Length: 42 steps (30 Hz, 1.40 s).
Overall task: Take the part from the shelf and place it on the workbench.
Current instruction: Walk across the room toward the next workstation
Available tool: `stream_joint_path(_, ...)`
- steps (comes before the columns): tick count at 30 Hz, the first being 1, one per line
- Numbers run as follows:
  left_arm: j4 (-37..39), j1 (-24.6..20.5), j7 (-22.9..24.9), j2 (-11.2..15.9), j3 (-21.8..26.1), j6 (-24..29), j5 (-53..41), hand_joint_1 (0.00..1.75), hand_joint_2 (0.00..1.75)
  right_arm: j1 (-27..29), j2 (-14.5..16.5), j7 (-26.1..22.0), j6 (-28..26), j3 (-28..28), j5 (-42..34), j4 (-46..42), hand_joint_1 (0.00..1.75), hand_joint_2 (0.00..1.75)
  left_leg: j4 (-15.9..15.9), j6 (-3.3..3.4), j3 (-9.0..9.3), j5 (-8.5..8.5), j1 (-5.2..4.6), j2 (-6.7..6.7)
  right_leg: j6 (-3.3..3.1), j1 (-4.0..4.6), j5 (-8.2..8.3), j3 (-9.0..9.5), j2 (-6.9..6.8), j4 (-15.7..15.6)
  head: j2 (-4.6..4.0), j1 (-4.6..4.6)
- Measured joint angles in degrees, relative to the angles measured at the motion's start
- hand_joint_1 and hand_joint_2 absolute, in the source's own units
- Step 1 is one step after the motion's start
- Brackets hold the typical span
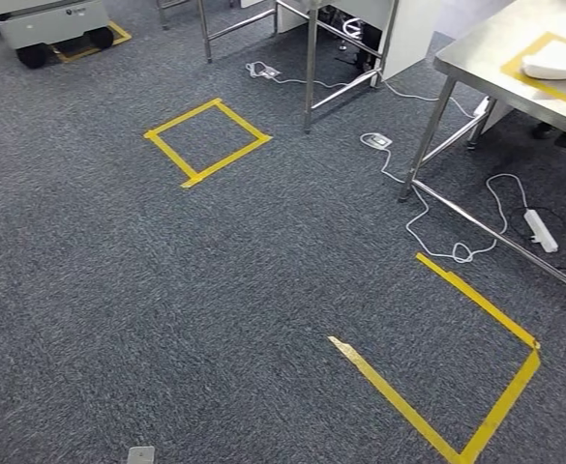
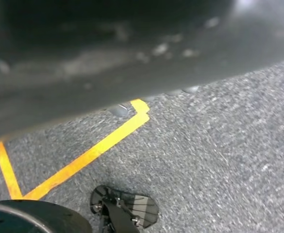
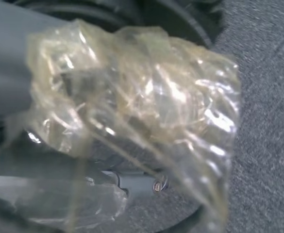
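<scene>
Holding a bagged part [image 3: 133,111] in right hand [image 3: 12,87], apparently (blurred view); left fingers impossible to tell. Still short of workbench [image 1: 484,58]; placing remains.

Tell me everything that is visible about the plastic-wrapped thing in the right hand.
The wrapped part is covered in clear, crinkled, slightly yellowish plastic film with bright glints. What is inside is blurred and cannot be told. The right hand holds it; the grey of the hand shows beside it and through the film. It hangs over grey carpet, not touching it.
</scene>
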Motion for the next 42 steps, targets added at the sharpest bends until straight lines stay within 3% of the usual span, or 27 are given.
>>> stream_joint_path(1,0.0,0.06,0.02,-0.03,0.01,0.0,0.0,0.0,0.0,0.06,0.0,0.01,0.0,-0.03,-0.01,0.01,0.0,0.0,0.07,-0.04,0.02,0.02,0.02,-0.84,0.02,-0.05,1.37,0.32,0.13,-1.05,0.0,0.01)
stream_joint_path(2,0.0,0.11,0.03,-0.08,0.03,-0.01,-0.01,0.0,0.0,0.06,0.0,-0.01,0.0,-0.07,-0.02,0.01,0.0,0.0,0.18,-0.11,0.06,0.02,0.04,-1.67,0.01,-0.16,3.61,1.64,0.5,-4.22,0.0,0.0)
stream_joint_path(4,0.0,0.04,0.04,-0.14,0.06,-0.02,-0.06,0.0,0.0,0.09,0.0,-0.17,0.02,-0.13,-0.01,0.08,0.0,0.0,0.54,-0.47,-0.11,-0.02,0.0,-3.17,0.01,-0.64,7.2,4.95,3.15,-11.94,0.0,-0.01)
stream_joint_path(6,0.0,-0.03,0.04,-0.15,0.11,-0.03,-0.19,0.0,0.0,0.15,-0.01,-0.41,0.05,-0.19,-0.01,0.16,0.0,0.0,0.87,-1.17,-0.66,0.16,-0.01,-4.49,-0.14,-0.89,7.97,6.63,5.29,-15.52,0.0,-0.04)
stream_joint_path(8,0.0,0.11,0.04,-0.14,0.27,-0.04,-0.37,0.0,0.0,0.17,-0.02,-0.56,0.08,-0.27,0.01,0.19,0.0,0.0,0.98,-1.94,-1.22,0.49,0.2,-5.69,-0.68,-0.78,8.04,6.94,4.52,-15.78,0.0,-0.07)
stream_joint_path(9,0.0,0.22,0.04,-0.15,0.36,-0.04,-0.45,0.0,0.0,0.18,-0.02,-0.59,0.12,-0.31,0.01,0.19,0.0,0.0,1.26,-2.26,-1.48,0.3,0.25,-5.38,-1.04,-0.78,8.22,7.04,3.82,-15.92,0.0,-0.08)
stream_joint_path(11,0.0,0.23,0.04,-0.18,0.46,-0.04,-0.57,0.0,0.0,0.23,0.0,-0.64,0.21,-0.37,0.03,0.19,0.0,0.0,4.61,-2.82,-3.07,-1.94,0.21,-2.93,-1.83,-0.87,8.46,7.19,2.17,-16.28,0.0,-0.49)
stream_joint_path(13,0.0,0.11,0.04,-0.19,0.49,-0.04,-0.63,0.0,0.0,0.36,-0.01,-0.66,0.25,-0.42,0.03,0.2,0.0,0.0,11.83,-3.32,-6.35,-5.65,0.31,-0.32,-2.26,-0.71,8.36,7.21,0.35,-16.3,0.0,-0.86)
stream_joint_path(15,0.0,0.17,0.04,-0.19,0.5,-0.05,-0.68,0.0,0.0,0.43,-0.04,-0.65,0.25,-0.47,0.02,0.2,0.0,0.0,17.07,-3.63,-8.65,-7.21,0.57,0.42,-2.37,-0.59,8.22,7.22,-1.46,-16.28,0.0,-0.87)
stream_joint_path(16,0.0,0.25,0.04,-0.18,0.51,-0.06,-0.7,0.0,0.0,0.41,-0.06,-0.65,0.24,-0.49,0.02,0.2,0.0,0.0,16.87,-3.67,-8.41,-6.44,0.67,0.67,-2.36,-0.56,8.15,7.28,-2.3,-16.27,0.0,-0.87)
stream_joint_path(17,-0.01,0.32,0.04,-0.17,0.52,-0.07,-0.73,0.0,0.0,0.35,-0.07,-0.65,0.24,-0.49,0.02,0.19,0.0,0.0,14.32,-3.6,-6.98,-4.75,0.7,1.05,-2.3,-0.54,8.06,7.39,-3.0,-16.26,0.0,-0.88)
stream_joint_path(19,0.0,0.27,0.04,-0.16,0.55,-0.07,-0.78,0.0,0.0,0.29,-0.07,-0.65,0.25,-0.49,0.02,0.19,0.0,0.0,6.6,-3.15,-2.74,-1.35,0.41,3.24,-1.98,-0.37,7.73,7.68,-4.23,-16.19,0.0,-0.89)
stream_joint_path(21,0.0,0.1,0.03,-0.16,0.55,-0.07,-0.84,0.0,0.0,0.27,-0.07,-0.66,0.27,-0.49,0.01,0.19,0.0,0.0,1.98,-2.57,-0.38,-0.48,-0.02,5.1,-1.4,-0.05,7.33,7.83,-5.36,-16.1,0.0,-0.84)
stream_joint_path(23,-0.01,0.17,0.03,-0.15,0.55,-0.09,-0.93,0.0,0.0,0.07,-0.06,-0.69,0.31,-0.5,0.0,0.19,0.0,0.0,1.21,-2.06,-0.3,-0.71,-0.23,4.55,-0.79,0.05,7.12,8.13,-6.57,-16.18,0.0,-0.85)
stream_joint_path(24,-0.01,0.29,0.03,-0.17,0.56,-0.12,-0.97,0.0,0.0,-0.08,-0.06,-0.7,0.34,-0.51,0.0,0.19,0.0,0.0,0.98,-1.78,-0.29,-0.56,-0.18,3.95,-0.49,-0.04,6.8,8.22,-6.51,-16.06,0.0,-0.85)
stream_joint_path(25,-0.01,0.35,0.04,-0.18,0.57,-0.16,-1.0,0.0,0.0,-0.18,-0.06,-0.74,0.36,-0.51,0.0,0.19,0.0,0.0,0.74,-1.42,-0.24,-0.39,-0.09,3.36,-0.21,-0.15,6.09,7.95,-5.56,-15.31,0.0,-0.78)
stream_joint_path(27,0.0,0.3,0.04,-0.21,0.59,-0.23,-1.01,0.0,0.0,-0.22,-0.07,-0.82,0.39,-0.51,0.0,0.19,0.0,0.0,0.37,-0.86,-0.16,-0.08,0.15,2.4,0.13,-0.36,3.76,6.34,-2.53,-11.94,0.0,-0.53)
stream_joint_path(28,0.0,0.21,0.04,-0.21,0.6,-0.3,-1.01,0.0,0.0,-0.19,-0.07,-0.86,0.39,-0.52,0.0,0.19,0.0,0.0,0.36,-0.69,-0.23,-0.03,0.18,1.92,0.18,-0.39,2.26,4.92,-1.26,-8.99,0.0,-0.45)
stream_joint_path(30,0.0,0.15,0.04,-0.21,0.61,-0.5,-0.93,0.0,0.0,-0.06,-0.07,-1.0,0.38,-0.58,-0.01,0.2,0.0,0.0,0.38,-0.59,-0.29,0.0,0.15,0.75,0.3,-0.41,-0.1,1.59,-0.25,-2.45,0.0,-0.44)
stream_joint_path(31,0.0,0.15,0.04,-0.21,0.63,-0.64,-0.87,0.0,0.0,0.06,-0.07,-1.15,0.37,-0.62,-0.01,0.2,0.0,0.0,0.4,-0.57,-0.28,0.01,0.14,-0.02,0.34,-0.42,-0.39,0.22,0.0,-0.13,0.0,-0.44)
stream_joint_path(32,0.0,0.17,0.04,-0.21,0.65,-0.78,-0.8,0.0,0.0,0.17,-0.07,-1.32,0.36,-0.65,0.0,0.21,0.0,0.0,0.42,-0.57,-0.23,0.01,0.13,-0.84,0.34,-0.42,0.51,-0.2,0.12,0.03,0.0,-0.43)
stream_joint_path(34,0.0,0.18,0.04,-0.22,0.69,-0.98,-0.75,0.0,0.0,0.3,-0.07,-1.66,0.32,-0.68,0.05,0.21,0.0,0.0,0.46,-0.68,-0.07,-0.01,0.17,-2.46,0.22,-0.52,4.91,1.97,0.92,-5.88,0.0,-0.42)
stream_joint_path(36,0.0,0.11,0.11,-0.24,0.7,-1.11,-0.76,0.0,0.0,0.31,-0.07,-1.91,0.31,-0.69,0.15,0.22,0.0,0.0,0.64,-1.09,-0.11,-0.04,0.07,-3.85,0.0,-0.77,7.82,5.04,3.41,-12.97,0.0,-0.45)
stream_joint_path(38,-0.01,0.13,0.2,-0.25,0.72,-1.16,-0.81,0.0,0.0,0.28,-0.08,-2.14,0.31,-0.7,0.27,0.23,0.0,0.0,0.8,-1.79,-0.51,0.13,0.12,-5.01,-0.26,-0.82,8.0,6.34,4.73,-15.45,0.0,-0.49)
stream_joint_path(40,-0.01,0.31,0.23,-0.24,0.78,-1.16,-0.92,0.0,0.0,0.22,-0.1,-2.33,0.33,-0.72,0.37,0.22,0.0,0.0,0.87,-2.47,-0.9,0.3,0.34,-5.91,-0.81,-0.82,8.23,6.68,3.64,-15.77,0.0,-0.49)
stream_joint_path(42,-0.01,0.36,0.26,-0.25,0.83,-1.16,-1.06,0.0,0.0,0.23,-0.11,-2.48,0.39,-0.73,0.42,0.22,0.0,0.0,2.98,-3.02,-1.94,-1.17,0.29,-4.11,-1.56,-0.92,8.53,6.95,2.19,-16.21,0.0,-0.9)
